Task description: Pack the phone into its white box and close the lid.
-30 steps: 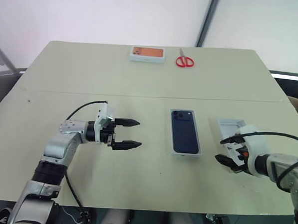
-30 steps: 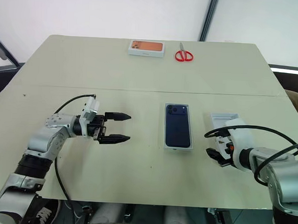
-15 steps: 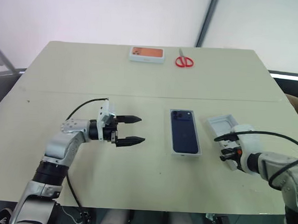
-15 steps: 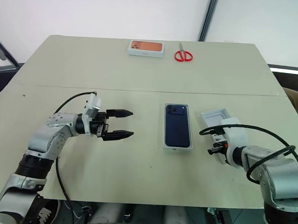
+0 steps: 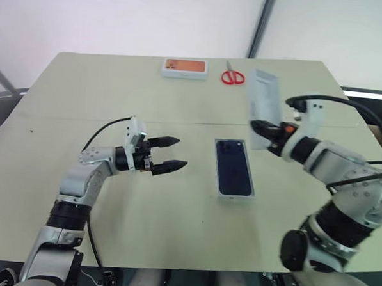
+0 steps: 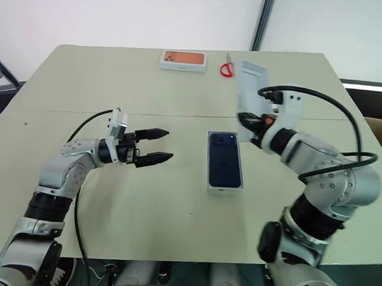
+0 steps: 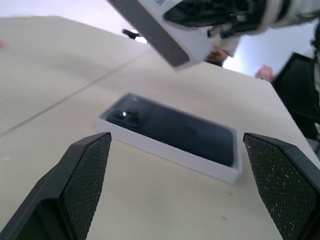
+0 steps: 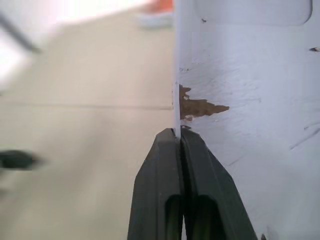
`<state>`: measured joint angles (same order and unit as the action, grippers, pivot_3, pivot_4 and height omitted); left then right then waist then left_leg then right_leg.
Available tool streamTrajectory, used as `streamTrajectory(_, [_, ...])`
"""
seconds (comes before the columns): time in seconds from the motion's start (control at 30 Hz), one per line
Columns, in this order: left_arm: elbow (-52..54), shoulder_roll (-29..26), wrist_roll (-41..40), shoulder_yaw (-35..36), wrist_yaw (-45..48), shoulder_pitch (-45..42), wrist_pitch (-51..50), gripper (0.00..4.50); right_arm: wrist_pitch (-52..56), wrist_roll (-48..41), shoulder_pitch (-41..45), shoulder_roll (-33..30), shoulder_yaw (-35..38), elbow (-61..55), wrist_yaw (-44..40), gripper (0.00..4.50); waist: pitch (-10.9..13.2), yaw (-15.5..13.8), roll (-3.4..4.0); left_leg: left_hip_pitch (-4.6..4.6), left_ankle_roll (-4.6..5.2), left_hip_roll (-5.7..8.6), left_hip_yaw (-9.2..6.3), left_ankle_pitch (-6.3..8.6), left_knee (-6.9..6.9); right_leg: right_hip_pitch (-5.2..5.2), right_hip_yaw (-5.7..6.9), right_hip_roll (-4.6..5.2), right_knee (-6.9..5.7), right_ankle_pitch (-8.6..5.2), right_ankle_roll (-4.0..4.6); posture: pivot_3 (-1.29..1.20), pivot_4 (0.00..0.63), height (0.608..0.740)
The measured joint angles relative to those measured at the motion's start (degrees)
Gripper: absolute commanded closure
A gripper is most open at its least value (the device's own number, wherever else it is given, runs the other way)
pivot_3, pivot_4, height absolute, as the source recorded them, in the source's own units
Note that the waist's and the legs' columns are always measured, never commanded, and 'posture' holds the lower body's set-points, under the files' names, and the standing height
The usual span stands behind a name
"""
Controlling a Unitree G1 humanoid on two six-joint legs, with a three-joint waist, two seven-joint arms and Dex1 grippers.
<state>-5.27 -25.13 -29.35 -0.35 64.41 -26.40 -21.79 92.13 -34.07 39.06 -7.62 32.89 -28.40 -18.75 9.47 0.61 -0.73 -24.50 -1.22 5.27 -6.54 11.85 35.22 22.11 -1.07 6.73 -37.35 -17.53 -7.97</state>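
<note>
The dark navy phone (image 5: 234,168) lies camera side up inside the shallow white box (image 5: 235,194) at the table's middle. My right gripper (image 5: 260,129) is shut on one wall of the pale lid (image 5: 265,105) and holds it tilted up in the air, just right of and behind the phone. The right wrist view has both fingers (image 8: 170,165) pinched on the lid's edge (image 8: 250,100). My left gripper (image 5: 172,152) hangs open to the left of the phone and points at it, with nothing between its fingers (image 7: 85,180). The left wrist view looks across to the boxed phone (image 7: 180,129).
An orange-topped white box (image 5: 184,67) and red scissors (image 5: 233,76) lie at the far edge of the table (image 5: 116,100). A seam runs across the tabletop behind the phone.
My right gripper shut on the lid at the table's right, then carried it up and leftwards towards the phone, tipping it upright. The left gripper barely shifted.
</note>
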Motion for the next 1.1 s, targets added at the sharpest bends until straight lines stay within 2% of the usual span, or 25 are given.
streamTrajectory(0.1, [0.03,0.55,0.00,0.07,-1.08,0.11,-0.05,0.00,0.00,-4.03,1.71,8.19,6.09,4.26,2.86,4.47,0.01,0.31,0.02,-0.01,-0.04,0.02,0.17,-0.05,0.04,0.17,-0.20,0.03,-0.22,0.01,0.01,0.00,0.150,0.740])
streamTrajectory(0.2, [1.17,0.31,-0.07,0.14,-1.87,0.40,-0.41,0.00,-0.02,-10.79,1.64,11.28,6.92,5.57,5.04,4.47,0.03,0.40,0.06,-0.01,-0.11,-0.03,0.16,-0.09,-0.02,0.30,-0.22,-0.01,-0.35,0.00,0.02,0.00,0.150,0.740])
streamTrajectory(0.43, [3.17,-2.39,-1.37,2.84,-2.71,1.93,-1.77,0.00,-0.01,-29.00,-6.66,10.90,3.34,8.55,10.81,4.47,0.02,0.50,0.07,0.00,-0.11,-0.04,0.18,-0.09,-0.06,0.33,-0.26,-0.02,-0.38,-0.01,0.04,0.00,0.150,0.740])
streamTrajectory(0.57, [4.54,-2.42,-2.12,3.45,-3.16,2.60,-2.28,0.00,0.00,-35.31,-10.50,9.73,0.56,9.96,14.45,4.47,0.03,0.50,0.07,0.00,-0.11,-0.04,0.19,-0.09,-0.05,0.33,-0.27,-0.02,-0.39,-0.01,0.04,0.00,0.150,0.740])
streamTrajectory(0.67, [5.88,-2.41,-2.29,3.43,-3.63,4.13,-2.37,0.00,-0.20,-40.36,-11.43,10.06,0.15,11.30,18.69,4.47,0.03,0.56,0.07,0.00,-0.11,-0.07,0.19,-0.09,-0.08,0.36,-0.27,-0.05,-0.39,-0.02,0.06,0.00,0.150,0.740])
streamTrajectory(0.77, [6.67,-2.11,-2.39,3.41,-4.08,4.84,-2.38,0.00,-3.34,-48.44,-14.67,10.16,-3.52,12.53,24.61,4.47,0.02,0.57,0.07,0.00,-0.11,-0.08,0.19,-0.09,-0.08,0.34,-0.28,-0.04,-0.38,-0.03,0.07,0.00,0.150,0.740])
streamTrajectory(0.87, [7.28,-1.20,-2.43,2.65,-4.35,6.09,-2.43,0.80,-8.04,-56.23,-19.38,9.08,-8.76,14.62,32.42,4.50,0.03,0.54,0.07,0.00,-0.11,-0.05,0.21,-0.09,-0.06,0.32,-0.29,-0.01,-0.37,-0.03,0.08,0.00,0.150,0.740])
streamTrajectory(0.97, [7.28,-1.15,-2.66,1.79,-3.94,6.31,-2.98,2.37,-15.98,-66.10,-20.44,4.13,-14.87,15.02,39.27,4.50,0.03,0.47,0.07,0.00,-0.10,-0.06,0.20,-0.09,-0.02,0.29,-0.27,-0.02,-0.37,-0.03,0.08,0.00,0.150,0.740])
streamTrajectory(1.1, [7.08,-0.44,-2.62,1.47,-3.80,5.90,-2.97,4.47,-23.64,-72.14,-21.26,-1.30,-20.01,15.05,43.30,4.50,0.03,0.53,0.07,0.00,-0.09,-0.07,0.21,-0.09,-0.06,0.29,-0.27,-0.05,-0.34,-0.04,0.07,0.00,0.150,0.740])
